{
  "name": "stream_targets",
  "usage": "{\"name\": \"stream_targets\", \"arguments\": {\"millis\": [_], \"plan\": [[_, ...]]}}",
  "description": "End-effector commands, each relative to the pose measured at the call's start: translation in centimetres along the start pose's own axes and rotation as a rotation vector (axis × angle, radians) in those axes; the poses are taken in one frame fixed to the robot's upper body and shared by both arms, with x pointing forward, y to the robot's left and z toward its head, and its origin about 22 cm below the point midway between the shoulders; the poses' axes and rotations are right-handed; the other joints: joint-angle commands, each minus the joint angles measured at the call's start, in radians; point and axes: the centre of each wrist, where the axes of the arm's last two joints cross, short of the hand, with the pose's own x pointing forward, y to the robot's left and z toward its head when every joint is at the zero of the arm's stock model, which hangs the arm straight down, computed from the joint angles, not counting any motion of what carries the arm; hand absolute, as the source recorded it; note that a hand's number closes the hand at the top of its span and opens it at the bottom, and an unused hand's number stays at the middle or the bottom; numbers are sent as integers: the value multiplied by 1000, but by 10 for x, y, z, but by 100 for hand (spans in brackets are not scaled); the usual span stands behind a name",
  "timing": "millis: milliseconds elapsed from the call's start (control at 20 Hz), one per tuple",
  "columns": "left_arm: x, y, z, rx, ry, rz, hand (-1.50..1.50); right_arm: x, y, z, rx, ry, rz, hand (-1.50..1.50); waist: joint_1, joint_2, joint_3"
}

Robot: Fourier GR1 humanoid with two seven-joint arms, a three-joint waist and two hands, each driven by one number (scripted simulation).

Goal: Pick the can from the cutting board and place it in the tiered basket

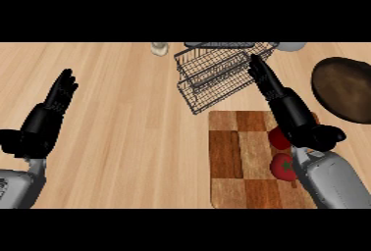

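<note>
tiered basket (217, 73) behind cutting board (243, 157), tomato (282, 166) on board, bowl (344, 90) right

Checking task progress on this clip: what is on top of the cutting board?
On the cutting board, two red rounded items show beside the right robot hand and forearm, which lie over its right part. One is partly hidden, its type unclear; whatever lies beneath the arm is covered.

You've got one cutting board (239, 162), one wire tiered basket (214, 73), two red items (282, 166) on the board (partly hidden, type of one unclear), one dark plate (344, 93), two small objects (159, 48) cut off at the table's (130, 147) far edge.
</note>
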Motion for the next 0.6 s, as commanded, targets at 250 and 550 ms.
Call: {"name": "stream_targets", "arguments": {"millis": [250, 550], "plan": [[-30, -42, 21, -67, 272, 217, 0, -26, -92, 77, -200, -318, -209, 150, -83, -4, 1], [-22, -68, 18, -162, 316, 269, 0, -122, -113, 156, -742, -113, -165, -150, -18, 3, -2]]}}
